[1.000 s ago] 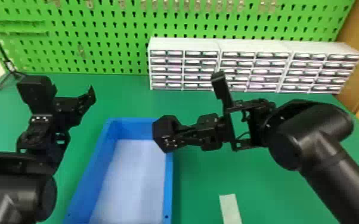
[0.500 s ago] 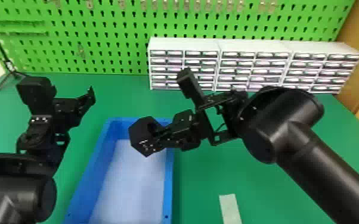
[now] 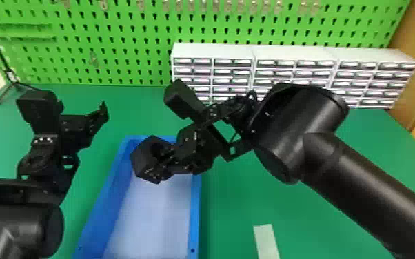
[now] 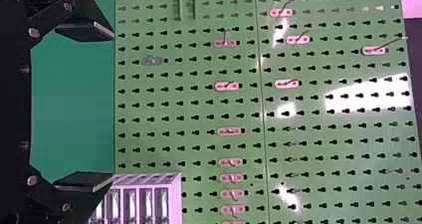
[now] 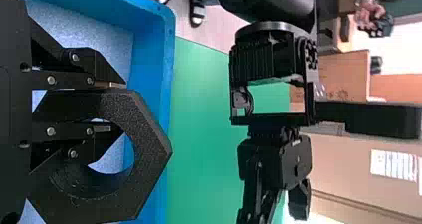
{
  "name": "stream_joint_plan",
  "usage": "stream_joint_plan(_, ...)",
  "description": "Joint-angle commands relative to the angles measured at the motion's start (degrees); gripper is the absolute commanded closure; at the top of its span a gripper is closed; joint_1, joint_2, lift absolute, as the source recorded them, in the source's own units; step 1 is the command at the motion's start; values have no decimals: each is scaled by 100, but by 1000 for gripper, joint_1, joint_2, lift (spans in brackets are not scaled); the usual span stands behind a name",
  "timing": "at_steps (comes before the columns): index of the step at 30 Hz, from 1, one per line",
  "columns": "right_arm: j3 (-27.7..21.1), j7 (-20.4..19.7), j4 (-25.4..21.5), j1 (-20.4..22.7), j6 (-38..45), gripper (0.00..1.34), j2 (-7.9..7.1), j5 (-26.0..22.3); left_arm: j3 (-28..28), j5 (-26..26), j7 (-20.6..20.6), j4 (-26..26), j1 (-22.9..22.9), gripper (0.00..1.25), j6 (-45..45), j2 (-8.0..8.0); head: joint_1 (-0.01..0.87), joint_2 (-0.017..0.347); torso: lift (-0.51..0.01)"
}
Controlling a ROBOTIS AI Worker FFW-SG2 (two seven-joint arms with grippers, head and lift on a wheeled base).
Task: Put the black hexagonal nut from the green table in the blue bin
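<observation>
Nut (image 5: pixel 154 154) hangs in the right gripper (image 5: pixel 117 104), whose fingers are clamped on one side of the ring, one through the hole and the other against the outside. Beneath the hand lies the blue bin (image 3: pixel 193 213), with the nut over its far end in the head view. How high the nut hangs above the floor of the bin, I cannot tell. The left gripper (image 4: pixel 112 106) is well off to the left of the working hand, its fingers wide apart with nothing between them.

The job looks nearly done; what remains, I judge, is to lower and let go. The likeliest mishap is a drop too near the wall: in the right wrist view the nut's outer corner overlaps the bin's edge just beyond the fingertips, so a release there could catch the rim and tip the nut out onto the green table (image 5: pixel 199 134). The finger through the hole (handy for holding, less so for releasing) might also snag the ring if the hand pulls away before the nut falls clear.
</observation>
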Motion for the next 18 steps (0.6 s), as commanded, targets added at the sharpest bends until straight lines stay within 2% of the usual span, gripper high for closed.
stream_joint_plan(1,263,0,-9,-223,-75,987,-23,125,17,0,0,0,6,266,-8,9,683,28,-96)
stream_joint_plan(18,747,-17,-9,-645,-233,987,-58,292,-1,36,0,0,6,266,-8,44,683,28,-96)
